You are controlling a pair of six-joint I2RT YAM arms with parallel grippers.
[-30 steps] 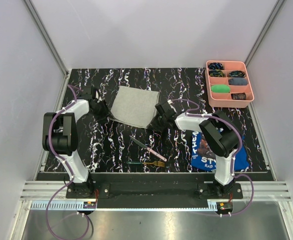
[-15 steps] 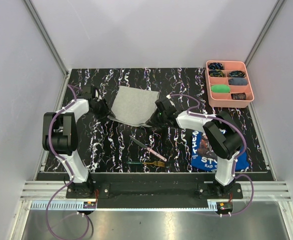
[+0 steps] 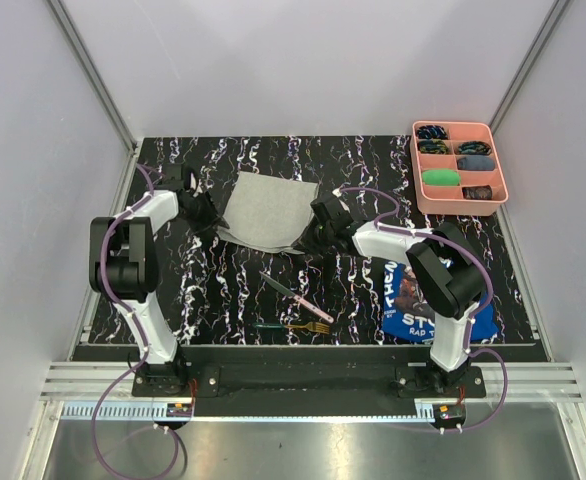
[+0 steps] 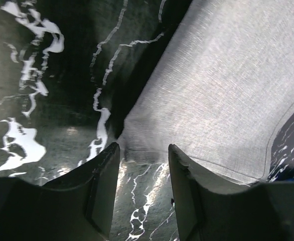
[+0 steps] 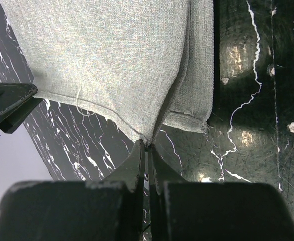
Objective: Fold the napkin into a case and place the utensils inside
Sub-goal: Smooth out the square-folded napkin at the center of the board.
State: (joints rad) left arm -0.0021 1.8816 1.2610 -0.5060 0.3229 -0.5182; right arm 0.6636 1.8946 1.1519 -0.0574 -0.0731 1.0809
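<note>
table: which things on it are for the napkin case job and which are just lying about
For the job: light grey napkin, pink-handled knife, green-handled fork.
Lying about: pink compartment tray, blue printed cloth.

The left arm, at the frame's left, and the right arm, right of centre, share one build: glossy white links between bulky black joint housings. A purple cable trails along each. Both stand on a black base plate. The wrist views show matte black, wedge-shaped fingers.
</note>
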